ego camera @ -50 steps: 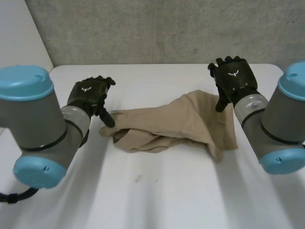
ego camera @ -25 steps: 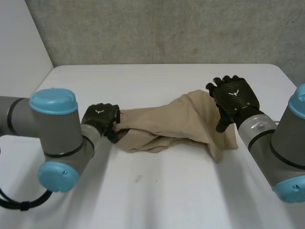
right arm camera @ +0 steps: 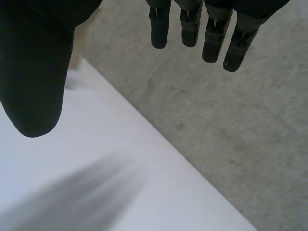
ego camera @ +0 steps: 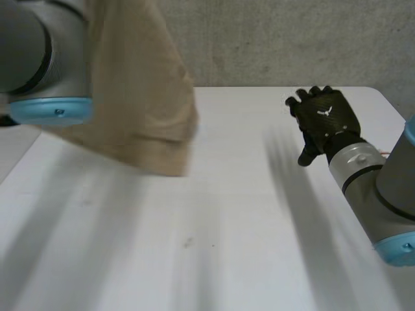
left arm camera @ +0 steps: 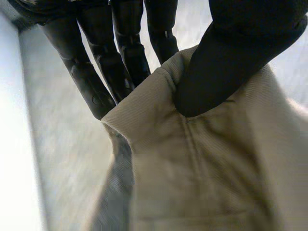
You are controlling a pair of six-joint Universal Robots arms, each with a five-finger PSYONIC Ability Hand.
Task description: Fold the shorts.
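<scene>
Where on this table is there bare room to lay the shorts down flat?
The white table is bare across its middle and near edge, between the hanging shorts and the open right hand. Crowded: the left side, where the shorts dangle, pinched in the left hand.

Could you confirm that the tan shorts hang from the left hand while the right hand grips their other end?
Not quite: the right hand is open and holds nothing, as the right wrist view shows. The tan shorts do hang from the left hand, pinched between thumb and fingers.
</scene>
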